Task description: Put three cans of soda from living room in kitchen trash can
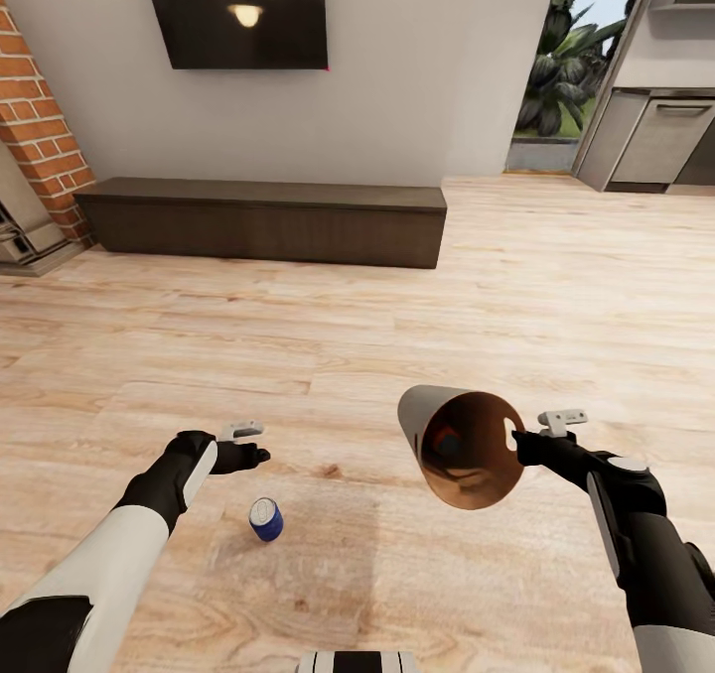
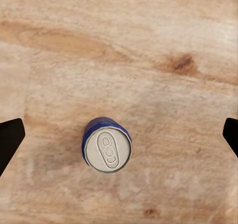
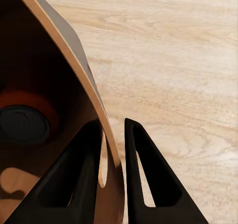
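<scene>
Soda cans are the business here, but the biggest task item is the tash can [image 1: 467, 445], a tapered grey bin with a coppery inside. It hangs tilted in the air off the right gripper [image 1: 523, 445], mouth turned toward the robot. In the right wrist view the two dark fingers [image 3: 79, 179] sit close together with the bin's thin wall [image 3: 106, 149] between them, one inside and one outside, pinched near the rim by the handle slot. Deep in the bin, ahead of those fingers, lies an orange can [image 3: 27, 117]; whether a second one is in there I cannot tell.

The left gripper [image 1: 253, 455] hovers above the plank floor [image 1: 397, 316] with its jaws spread wide and nothing in them; its dark fingertips [image 2: 10, 140] show at the two sides of the left wrist view. The blue can [image 2: 106, 144] stands upright on the floor directly beneath it, between the fingertips but well clear of both.

The can looks light, thin-walled and smooth, so it would likely slip or tip if nudged off-centre and dent under a hard squeeze. A hold across its round side, about mid-height, with the fingers coming straight down, seems best. The bin appears stiff and light, though its tilt means loose cans could roll toward the mouth.
</scene>
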Robot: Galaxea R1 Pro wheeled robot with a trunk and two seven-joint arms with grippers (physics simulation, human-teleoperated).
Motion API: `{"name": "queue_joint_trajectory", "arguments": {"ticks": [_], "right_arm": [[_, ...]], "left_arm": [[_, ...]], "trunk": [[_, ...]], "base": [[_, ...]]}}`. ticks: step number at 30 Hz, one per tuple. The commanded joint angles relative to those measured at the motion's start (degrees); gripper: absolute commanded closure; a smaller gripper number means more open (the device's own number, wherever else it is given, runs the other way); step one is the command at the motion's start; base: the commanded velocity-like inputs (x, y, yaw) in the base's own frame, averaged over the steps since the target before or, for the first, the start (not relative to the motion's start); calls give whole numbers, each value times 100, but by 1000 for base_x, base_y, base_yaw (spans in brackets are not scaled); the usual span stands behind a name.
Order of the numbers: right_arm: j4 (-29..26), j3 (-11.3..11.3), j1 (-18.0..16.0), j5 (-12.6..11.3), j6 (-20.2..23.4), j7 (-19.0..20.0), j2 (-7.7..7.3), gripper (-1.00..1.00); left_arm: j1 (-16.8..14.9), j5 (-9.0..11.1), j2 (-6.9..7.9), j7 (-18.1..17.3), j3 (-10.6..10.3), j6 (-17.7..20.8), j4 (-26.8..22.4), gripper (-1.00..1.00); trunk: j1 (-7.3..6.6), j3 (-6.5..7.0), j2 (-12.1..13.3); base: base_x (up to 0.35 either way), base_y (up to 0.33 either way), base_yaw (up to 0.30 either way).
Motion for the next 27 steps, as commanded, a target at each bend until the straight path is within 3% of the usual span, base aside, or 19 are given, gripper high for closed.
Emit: {"name": "queue_joint_trajectory", "arguments": {"ticks": [1,8,27], "right_arm": [[-5,5,-1,-99,18,14,15,100],[-5,12,-1,-98,18,5,35,100],[-5,24,6,-101,18,4,48,100]], "left_arm": [[0,1,0,2,0,0,-2,-100],[0,10,0,7,4,1,-6,-100],[0,4,-68,5,0,1,2,-100]], "trunk": [[-1,1,0],[-1,1,0],[48,-420,-26]], "base": [[0,0,0],[0,0,0],[0,0,0]]}}
